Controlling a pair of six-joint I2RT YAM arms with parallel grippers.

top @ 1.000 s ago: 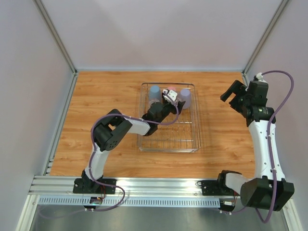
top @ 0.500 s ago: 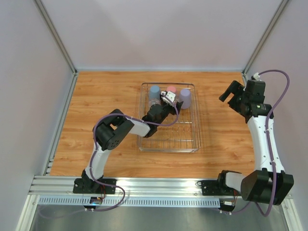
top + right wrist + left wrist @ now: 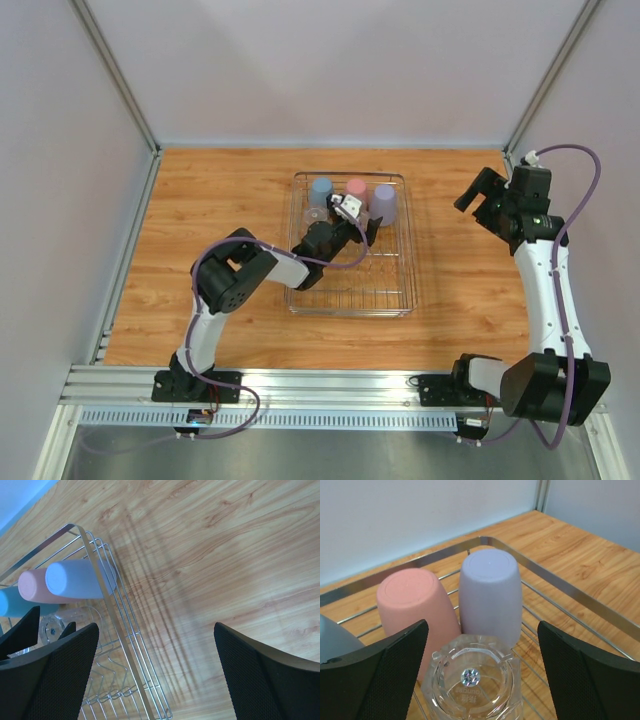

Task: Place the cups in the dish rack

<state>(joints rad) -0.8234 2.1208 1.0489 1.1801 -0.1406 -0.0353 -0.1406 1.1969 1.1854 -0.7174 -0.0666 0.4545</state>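
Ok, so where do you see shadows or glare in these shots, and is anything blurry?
Right wrist view: the dish rack throws long striped wire shadows across the wooden table. Left wrist view: a small bright glint sits on the upturned clear cup; the pink cup and lavender cup are evenly lit and sharp. Top external view: soft, even light, no hard glare.

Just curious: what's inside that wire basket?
Inverted blue cup, pink cup, lavender cup, plus a clear cup at the left gripper. The arm hides whatever lies beneath it.
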